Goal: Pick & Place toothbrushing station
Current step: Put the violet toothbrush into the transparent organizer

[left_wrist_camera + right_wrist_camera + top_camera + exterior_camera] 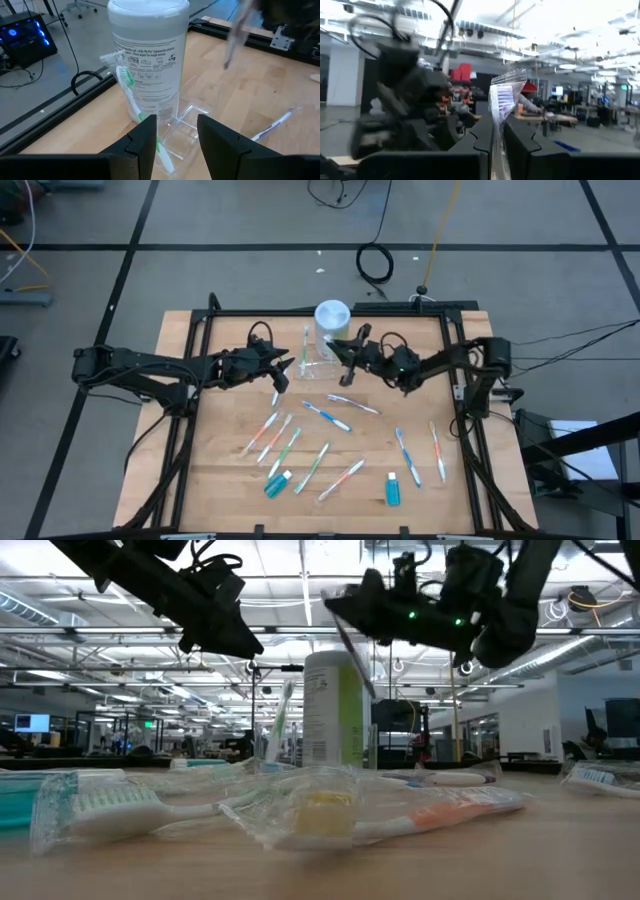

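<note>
Crinkly clear-wrapped toothbrush (502, 107) pinched upright in right gripper (498, 142); left gripper (177, 142) parted, bare.

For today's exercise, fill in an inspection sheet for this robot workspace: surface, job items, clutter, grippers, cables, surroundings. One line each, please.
Surface: wooden table top, bare at the edges.
Job items: wrapped toothbrushes scattered across the table; blue tubes near the front; a green toothbrush standing in the clear plastic cup.
Clutter: white wipes canister right behind the cup.
Grippers: left gripper open, raised near the cup; right gripper shut on a wrapped toothbrush, held in the air.
Cables: a coiled black cable on the floor beyond the table.
Surroundings: grey floor with black lines; open hall with desks behind.
</note>
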Motion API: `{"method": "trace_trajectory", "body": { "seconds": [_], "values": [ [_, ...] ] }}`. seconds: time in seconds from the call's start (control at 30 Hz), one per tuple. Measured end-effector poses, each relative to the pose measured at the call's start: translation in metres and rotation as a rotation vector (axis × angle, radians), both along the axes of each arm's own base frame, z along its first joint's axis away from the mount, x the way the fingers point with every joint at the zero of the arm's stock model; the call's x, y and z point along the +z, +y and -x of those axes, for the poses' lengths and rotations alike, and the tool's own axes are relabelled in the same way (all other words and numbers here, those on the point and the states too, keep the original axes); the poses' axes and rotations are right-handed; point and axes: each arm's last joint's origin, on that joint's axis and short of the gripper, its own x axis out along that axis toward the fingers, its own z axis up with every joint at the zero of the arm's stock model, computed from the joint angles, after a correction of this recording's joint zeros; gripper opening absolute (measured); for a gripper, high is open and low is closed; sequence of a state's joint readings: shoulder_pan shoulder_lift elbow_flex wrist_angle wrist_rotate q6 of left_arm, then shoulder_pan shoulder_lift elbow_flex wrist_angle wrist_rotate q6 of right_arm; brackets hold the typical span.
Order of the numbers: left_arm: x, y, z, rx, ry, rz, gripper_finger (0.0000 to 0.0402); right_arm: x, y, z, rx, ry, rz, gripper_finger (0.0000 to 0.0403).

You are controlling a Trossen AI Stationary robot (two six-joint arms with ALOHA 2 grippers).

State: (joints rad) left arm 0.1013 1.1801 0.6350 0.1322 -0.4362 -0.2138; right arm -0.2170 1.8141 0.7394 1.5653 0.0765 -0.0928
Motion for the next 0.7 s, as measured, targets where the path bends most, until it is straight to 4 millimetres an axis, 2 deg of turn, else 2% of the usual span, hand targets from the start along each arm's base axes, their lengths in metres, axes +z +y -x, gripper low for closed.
{"method": "trace_trajectory", "body": {
  "seconds": [0.17,0.3,0.43,0.7],
  "values": [
    [0.000,0.000,0.000,-0.001,0.002,-0.001,0.0150,-0.011,-0.011,-0.019,-0.010,0.009,-0.027,0.0018],
    [0.000,0.000,0.000,-0.002,0.002,-0.001,0.0150,-0.023,-0.016,-0.026,-0.020,0.036,-0.030,0.0022],
    [-0.001,0.000,0.000,-0.002,0.008,0.000,0.0150,-0.033,-0.017,-0.028,-0.023,0.065,-0.043,0.0028],
    [-0.001,-0.001,0.000,-0.044,0.010,0.019,0.0150,-0.035,-0.015,-0.028,-0.019,0.094,-0.049,0.0024]
  ]
}}
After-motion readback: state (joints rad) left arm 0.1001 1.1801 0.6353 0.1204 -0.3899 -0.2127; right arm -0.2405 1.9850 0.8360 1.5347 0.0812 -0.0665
